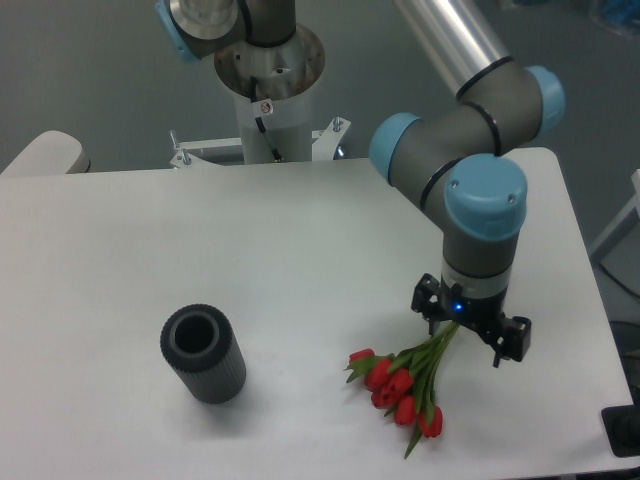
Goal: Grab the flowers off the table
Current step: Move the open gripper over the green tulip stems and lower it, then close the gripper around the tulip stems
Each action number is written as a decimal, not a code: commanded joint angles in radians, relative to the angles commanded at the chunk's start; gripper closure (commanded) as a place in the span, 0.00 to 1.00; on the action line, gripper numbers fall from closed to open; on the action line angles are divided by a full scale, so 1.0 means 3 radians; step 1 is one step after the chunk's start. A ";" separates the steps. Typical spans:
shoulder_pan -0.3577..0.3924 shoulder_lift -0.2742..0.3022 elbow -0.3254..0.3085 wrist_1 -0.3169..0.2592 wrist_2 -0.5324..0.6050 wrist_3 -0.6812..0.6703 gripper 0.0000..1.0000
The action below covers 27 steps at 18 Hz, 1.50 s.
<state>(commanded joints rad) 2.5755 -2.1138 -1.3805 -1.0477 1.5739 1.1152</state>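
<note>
One bunch of flowers (405, 390), about five smooth red tulip heads on thin green stems, occupies the near right of the flat white table (120, 260), heads nearest. One gripper (462, 332) just beyond has its two fingers wide open above the stem ends. Left, well apart, stands one dark grey ribbed cylinder (203, 354), hollow; contents cannot be told.

A dull grey-green floor (90, 70) lies behind. The light is soft and even. A pale rounded thing (45, 152) sits far left.
</note>
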 joint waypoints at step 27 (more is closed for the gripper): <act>-0.0005 -0.0276 -0.0568 0.0655 0.0179 0.0281 0.00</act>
<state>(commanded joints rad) 2.5740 -2.1966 -1.5508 -0.8514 1.6276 1.1996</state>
